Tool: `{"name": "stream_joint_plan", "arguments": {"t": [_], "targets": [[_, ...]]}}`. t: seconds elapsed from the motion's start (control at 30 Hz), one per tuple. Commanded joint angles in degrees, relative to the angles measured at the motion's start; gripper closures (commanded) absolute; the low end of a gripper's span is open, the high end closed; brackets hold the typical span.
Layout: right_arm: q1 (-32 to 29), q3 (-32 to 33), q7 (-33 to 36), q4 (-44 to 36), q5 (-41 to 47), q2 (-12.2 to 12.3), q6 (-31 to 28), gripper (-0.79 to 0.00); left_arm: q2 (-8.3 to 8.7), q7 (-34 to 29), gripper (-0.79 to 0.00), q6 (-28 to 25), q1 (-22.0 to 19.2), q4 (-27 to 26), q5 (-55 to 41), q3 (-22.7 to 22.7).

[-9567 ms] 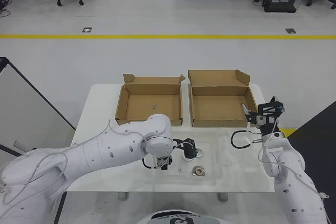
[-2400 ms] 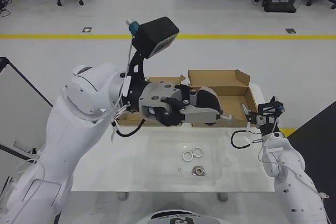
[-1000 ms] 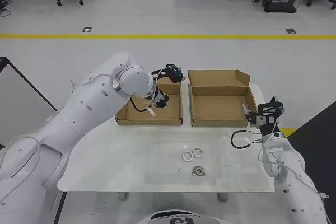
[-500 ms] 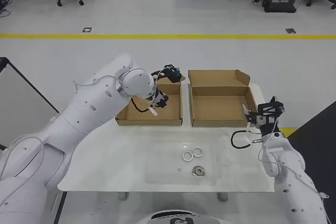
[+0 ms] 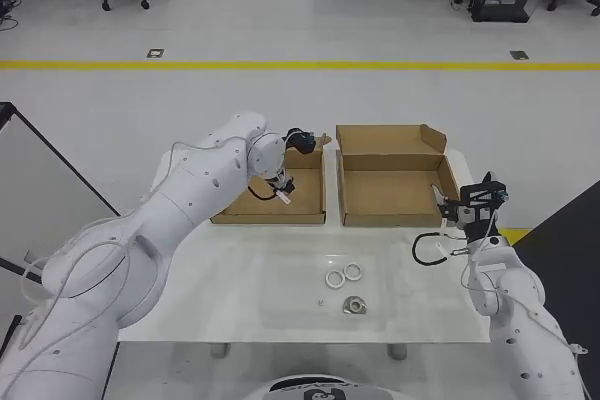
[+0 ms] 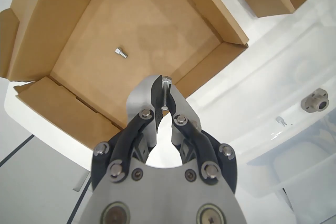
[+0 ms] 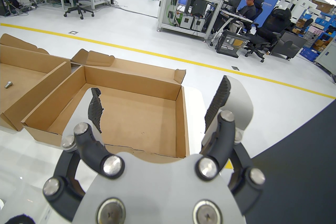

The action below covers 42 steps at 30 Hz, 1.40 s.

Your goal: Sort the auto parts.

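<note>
The left tool [image 6: 162, 96], clamped on a long bolt [image 6: 165, 93], hangs above the right part of the left box [image 6: 147, 25], where a short screw [image 6: 121, 52] lies, so this looks like the drop-off: next it should spread and let go over the box floor, while the right tool [image 7: 160, 89], jaws apart, hangs just right of the right box [image 7: 131, 114]

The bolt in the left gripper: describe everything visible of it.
The bolt is slim, silvery metal, with a threaded shank and a wider head at its far end. It lies lengthwise between the black ribbed pads of the left gripper, which is shut on it, its head just past their tips. It hangs over the left box, touching nothing else.
</note>
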Motion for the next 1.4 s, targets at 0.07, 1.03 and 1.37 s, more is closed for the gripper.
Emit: {"name": "stream_joint_plan", "arguments": {"t": [0.07,1.03,1.37], "targets": [[0.0,0.0,0.0,0.0,0.0,0.0,0.0,-0.785,-4.26,1.58,0.0,0.02,-0.5,9.1,0.46,2.0],[0.0,0.0,0.0,0.0,0.0,0.0,0.0,-0.785,-17.61,4.98,-0.489,-2.07,-0.48,32.2,5.0,3.81],[0.0,0.0,0.0,0.0,0.0,0.0,0.0,-0.785,-18.1,5.55,-0.785,-3.22,-2.28,34.07,4.45,2.33]]}}
